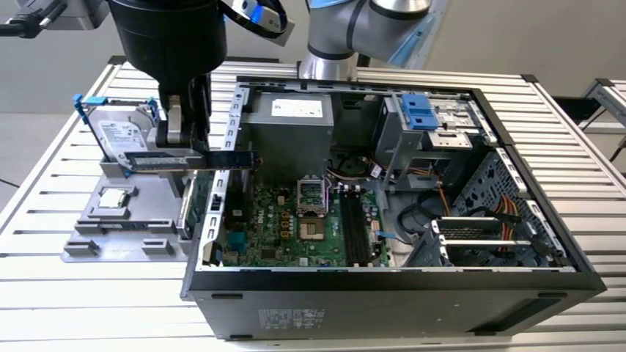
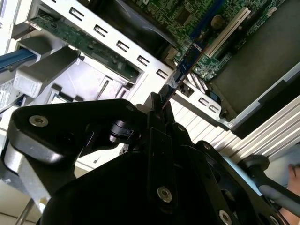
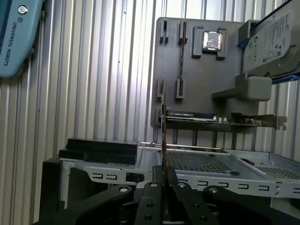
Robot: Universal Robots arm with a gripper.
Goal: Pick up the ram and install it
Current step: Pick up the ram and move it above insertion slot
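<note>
The gripper is clamping shut on the ram, holding it level above the open computer case's left wall, lifted from the grey parts tray but not yet seated in the motherboard's memory slots.

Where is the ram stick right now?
The ram is clamped in the gripper on the exterior view's left, held level above the computer case's rim, near the hard drive.

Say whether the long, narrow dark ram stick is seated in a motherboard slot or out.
Out. The black gripper is shut on the ram, held over the metal case wall, apart from the black memory slots.
</note>
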